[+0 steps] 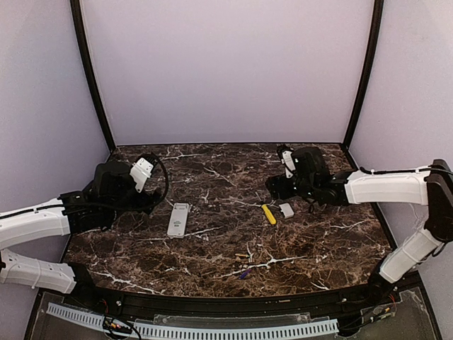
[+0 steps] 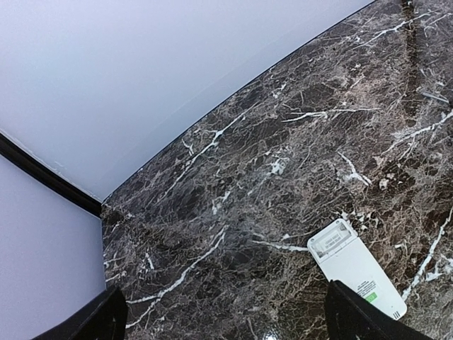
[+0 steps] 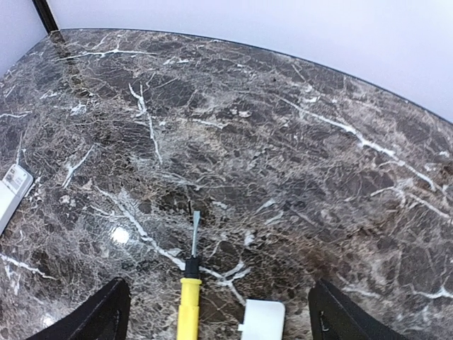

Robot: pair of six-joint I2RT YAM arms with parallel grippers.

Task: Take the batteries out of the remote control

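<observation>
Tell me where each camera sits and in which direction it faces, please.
Top external: above and behind the arms, looking down on the marble table; the left arm and right arm both show.
Left wrist: on the left arm, facing across the table toward a wall corner with a black post; the tips of its open jaws show at the bottom.
Right wrist: on the right arm, facing over the screwdriver and white cover toward the rear wall; its open jaws show at the bottom.
Shared: the remote control appears in all three views.

Left tool (image 2: 225, 315) and right tool (image 3: 221, 312) both hover, jaws spread wide.
</observation>
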